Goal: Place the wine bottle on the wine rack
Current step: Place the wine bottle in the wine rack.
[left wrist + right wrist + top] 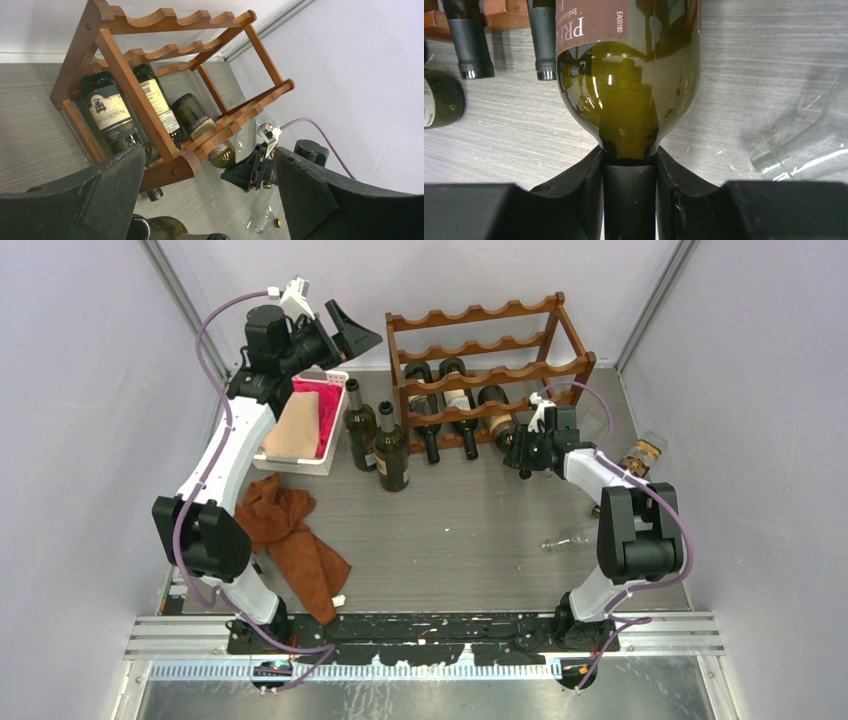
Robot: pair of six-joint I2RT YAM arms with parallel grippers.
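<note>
The dark reddish-brown wine rack [490,365] stands at the back of the table. Three bottles lie in its lower tier. The rightmost is a green wine bottle [629,95] with a brown label, its body resting in the rack [165,170] and its neck sticking out toward the front. My right gripper [629,172] is shut on that black-capped neck, just in front of the rack [525,450]. My left gripper [345,330] hangs open and empty, raised above the white basket, left of the rack. In its wrist view, its fingers [100,190] frame the rack and the held bottle [220,152].
Two dark bottles [360,425] [391,447] stand upright left of the rack. A white basket [325,462] holds pink and tan cloths. A brown cloth [295,540] lies front left. A clear glass bottle [565,538] lies front right, another bottle [645,452] by the right wall.
</note>
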